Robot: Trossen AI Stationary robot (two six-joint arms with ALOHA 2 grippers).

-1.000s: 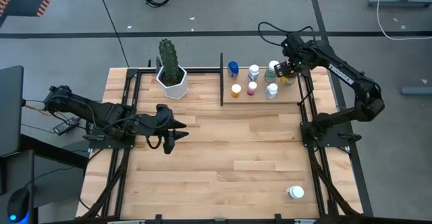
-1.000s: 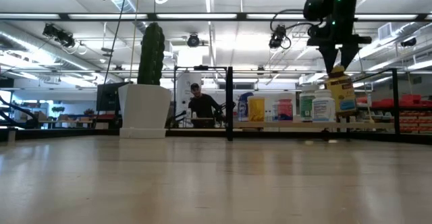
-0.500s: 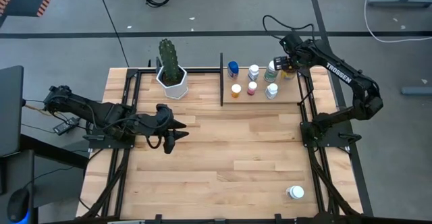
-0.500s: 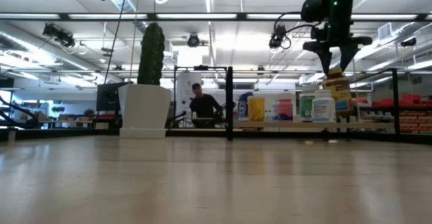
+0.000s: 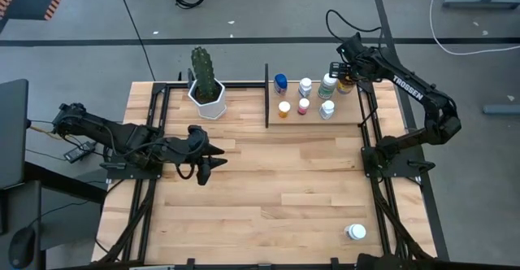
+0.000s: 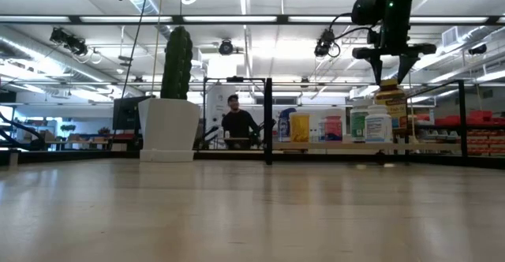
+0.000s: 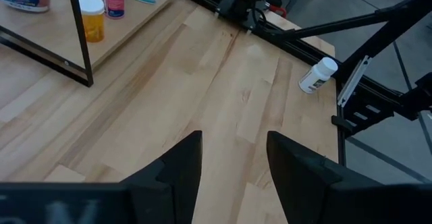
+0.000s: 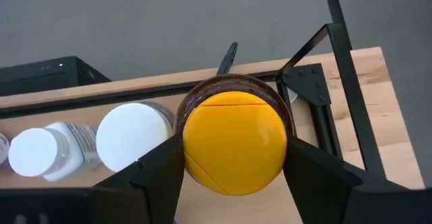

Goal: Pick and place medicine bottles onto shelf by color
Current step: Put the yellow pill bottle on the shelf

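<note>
My right gripper (image 5: 345, 76) (image 8: 235, 158) hovers over the far right corner of the shelf (image 5: 313, 119), shut on an amber bottle with a yellow cap (image 6: 390, 102). Six more bottles stand on the light-wood shelf board: a blue-capped one (image 5: 280, 81), a white one (image 5: 305, 86), a green one (image 5: 327, 83), an orange one (image 5: 284, 108), a pink one (image 5: 303, 106) and a white-blue one (image 5: 327, 109). A white bottle (image 5: 355, 232) (image 7: 317, 75) stands upright near the table's near right corner. My left gripper (image 5: 213, 158) (image 7: 233, 150) is open above the table's left middle. My right gripper pinches the amber bottle at its yellow cap (image 8: 202, 150), one finger (image 8: 158, 177) on each side, coming from above and pointing down. The bottle hangs upright below the fingers. The white bottles in front hide its base in the low view, so I cannot tell whether it stands on the shelf.
A cactus in a white hexagonal pot (image 5: 207, 97) stands left of the shelf's black upright post (image 5: 266, 95). Black frame rails run along the table's left and right sides. The table's middle and near part is bare wood. A person (image 6: 237, 124) shows beyond the table.
My right gripper has carried the amber bottle a little toward the table's far edge, over the shelf's far right corner. The bottle hung tilted a second ago and is upright now. My left arm has kept still.
</note>
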